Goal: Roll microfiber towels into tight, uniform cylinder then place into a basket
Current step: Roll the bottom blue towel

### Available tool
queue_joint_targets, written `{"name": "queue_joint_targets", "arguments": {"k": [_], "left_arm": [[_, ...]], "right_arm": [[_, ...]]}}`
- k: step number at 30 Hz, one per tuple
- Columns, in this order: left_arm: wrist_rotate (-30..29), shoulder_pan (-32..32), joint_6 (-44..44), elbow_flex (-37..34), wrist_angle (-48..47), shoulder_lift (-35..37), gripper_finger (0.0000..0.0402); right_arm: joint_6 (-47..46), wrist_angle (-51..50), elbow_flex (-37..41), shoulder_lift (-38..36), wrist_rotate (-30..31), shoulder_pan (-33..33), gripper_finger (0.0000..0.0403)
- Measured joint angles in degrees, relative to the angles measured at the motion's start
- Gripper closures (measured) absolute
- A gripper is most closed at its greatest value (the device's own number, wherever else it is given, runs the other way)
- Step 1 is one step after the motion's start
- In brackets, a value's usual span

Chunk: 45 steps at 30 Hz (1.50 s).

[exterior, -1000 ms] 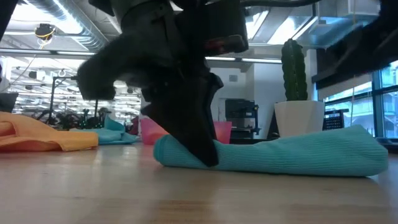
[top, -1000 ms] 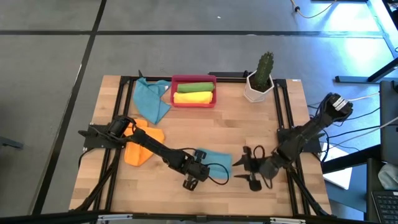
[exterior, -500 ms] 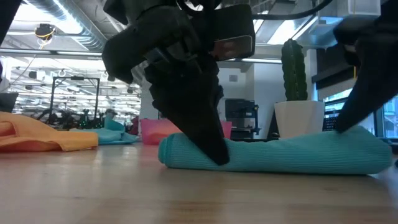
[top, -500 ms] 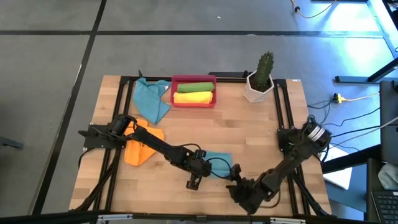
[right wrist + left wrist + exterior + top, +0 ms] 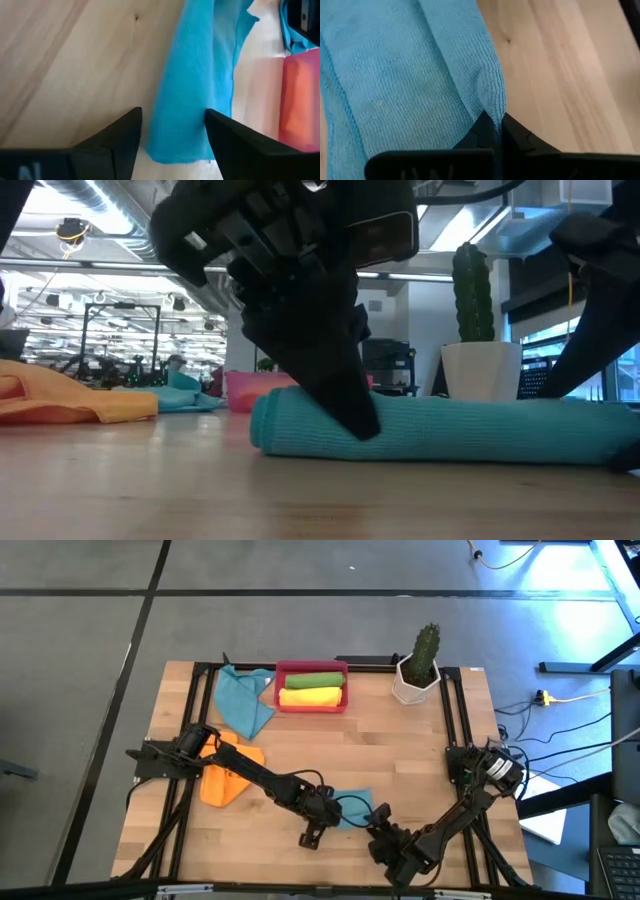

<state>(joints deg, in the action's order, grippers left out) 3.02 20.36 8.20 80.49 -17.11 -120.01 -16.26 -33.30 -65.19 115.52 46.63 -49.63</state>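
The wooden table [image 5: 320,755] carries everything. At its far edge, near the middle, sits the red basket [image 5: 312,687] holding a green rolled towel [image 5: 312,679] and a yellow rolled towel [image 5: 310,697]. Right of it stands a cactus in a white pot [image 5: 417,670]. Left of the basket lies a loose blue towel [image 5: 243,700], and nearer on the left side an orange towel [image 5: 226,770] lies crumpled under the left arm.

Near the front middle lies the teal towel [image 5: 440,432], still mostly spread flat, with only its near edge folded over. The left gripper [image 5: 322,808] bears down on its left end with its fingers pressed together, pinching a fold of the teal cloth. The right gripper [image 5: 172,131] is at the towel's right end, its fingers spread wide on either side of the cloth, not clamped on it.
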Motion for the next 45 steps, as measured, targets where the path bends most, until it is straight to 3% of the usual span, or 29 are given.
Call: {"name": "queue_joint_targets", "arguments": {"k": [20,25,35,45], "left_arm": [[2.6,0.0,-1.3,0.1,0.7,0.1,0.0401],[3.4,0.0,-1.3,0.1,0.6,0.2,0.0401],[4.2,0.0,-1.3,0.1,0.9,0.2,0.0401],[6.5,-0.2,-0.6,0.1,2.5,0.2,0.0401]], "right_arm": [[-0.2,-3.1,0.2,0.1,0.1,0.0,0.0274],[-3.0,-5.5,0.2,-0.9,0.0,-0.6,0.0248],[-4.2,-8.4,-5.8,-1.4,0.2,-3.2,0.0138],[0.5,-1.5,-4.8,-0.4,-1.1,-4.2,0.0141]]}}
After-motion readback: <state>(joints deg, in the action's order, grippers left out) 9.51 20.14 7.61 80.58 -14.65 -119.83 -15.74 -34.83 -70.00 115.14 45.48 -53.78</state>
